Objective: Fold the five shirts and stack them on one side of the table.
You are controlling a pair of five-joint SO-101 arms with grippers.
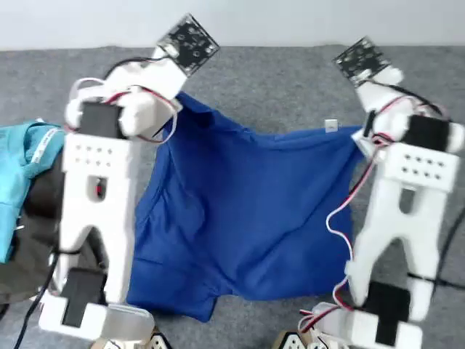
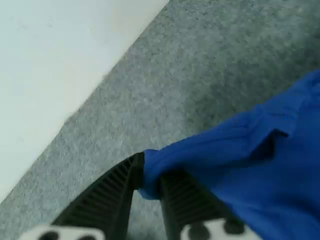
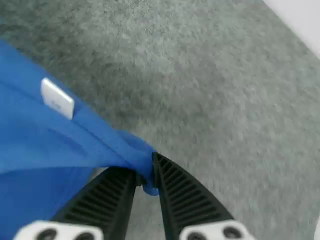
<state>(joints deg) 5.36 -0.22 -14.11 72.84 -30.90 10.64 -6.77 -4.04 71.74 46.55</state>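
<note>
Blue shirt (image 1: 247,211): spread over the middle of the grey table (image 1: 276,80), between left arm (image 1: 98,189) and right arm (image 1: 403,203); far edge pulled taut from corner to corner, near edge rumpled and bunched at near left.
Left gripper (image 2: 150,176): clamped on the shirt's far-left corner, ribbed fingers (image 2: 110,197) almost closed with a wad of cloth pinched between them; close to the table's far edge.
Right gripper (image 3: 145,176): closed tight on the shirt's far-right corner, with a small nub of fabric poking out past the fingertips; over bare grey surface to the right of the shirt.
White tag (image 3: 57,99): on the far hem, just left of the right gripper's hold.
Teal shirt (image 1: 25,163): heaped at the table's left edge, beside the left arm, apart from the blue shirt.
Dark cloth (image 1: 36,211): under the teal shirt and on its near side; possibly another shirt, too hidden by the arm to tell.
Wall (image 1: 290,22): pale strip beyond the table's far edge.
</note>
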